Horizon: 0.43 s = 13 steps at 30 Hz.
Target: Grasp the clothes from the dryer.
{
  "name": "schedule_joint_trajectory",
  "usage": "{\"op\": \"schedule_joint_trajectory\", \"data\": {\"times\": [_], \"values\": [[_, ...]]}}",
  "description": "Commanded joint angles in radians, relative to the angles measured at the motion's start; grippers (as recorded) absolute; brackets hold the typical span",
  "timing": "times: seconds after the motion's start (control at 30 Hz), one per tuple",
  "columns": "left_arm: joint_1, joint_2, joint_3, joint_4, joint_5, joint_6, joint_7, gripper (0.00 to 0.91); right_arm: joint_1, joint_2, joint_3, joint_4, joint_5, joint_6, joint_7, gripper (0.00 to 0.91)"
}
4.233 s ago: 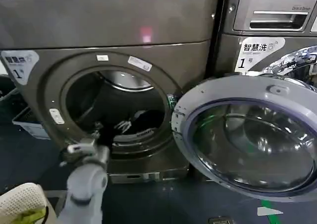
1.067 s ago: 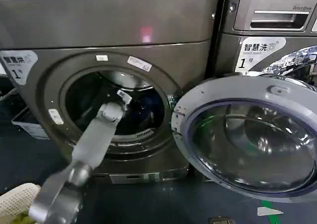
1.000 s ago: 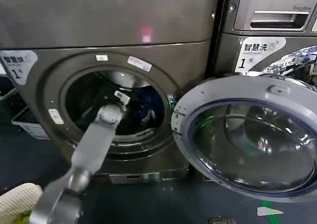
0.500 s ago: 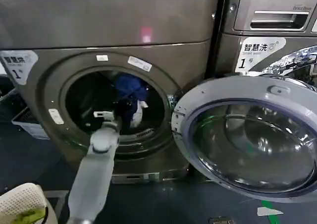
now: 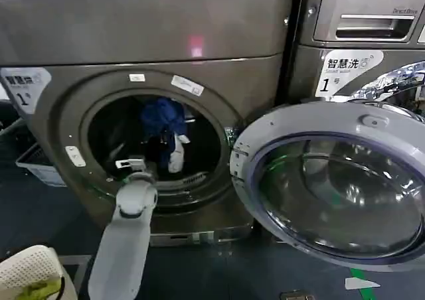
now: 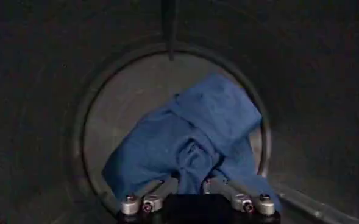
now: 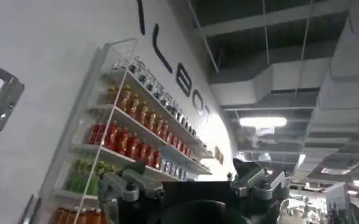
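L gripper (image 6: 199, 182) w/ jaws clamped on the clothes (image 5: 165, 124), now at the same height inside the dryer (image 5: 146, 68) as a moment ago; grasp made, pull-out next. R jaws: open.

Dark floor (image 5: 265, 273) (white basket (image 5: 30, 270), dryer (image 5: 153, 41)).

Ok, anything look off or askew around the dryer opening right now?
Nothing stands out. The left gripper is shut on the soft dark blue fabric bundle, held up inside the bronze-grey front-loading dryer; a small white piece hangs below it. The grey-rimmed glass door stands swung open to the right.
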Motion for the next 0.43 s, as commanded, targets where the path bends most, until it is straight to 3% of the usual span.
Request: {"op": "schedule_joint_trajectory", "data": {"times": [0.03, 0.43], "values": [[0.023, -0.005, -0.001, -0.027, 0.004, 0.001, -0.011, 0.0, -0.002, 0.0, 0.008, 0.002, -0.003, 0.001, -0.006, 0.907], [0.025, 0.006, 0.009, -0.036, 0.0, 0.01, -0.001, 0.0, -0.01, 0.004, 0.019, 0.014, 0.0, -0.001, -0.003, 0.907]]}}
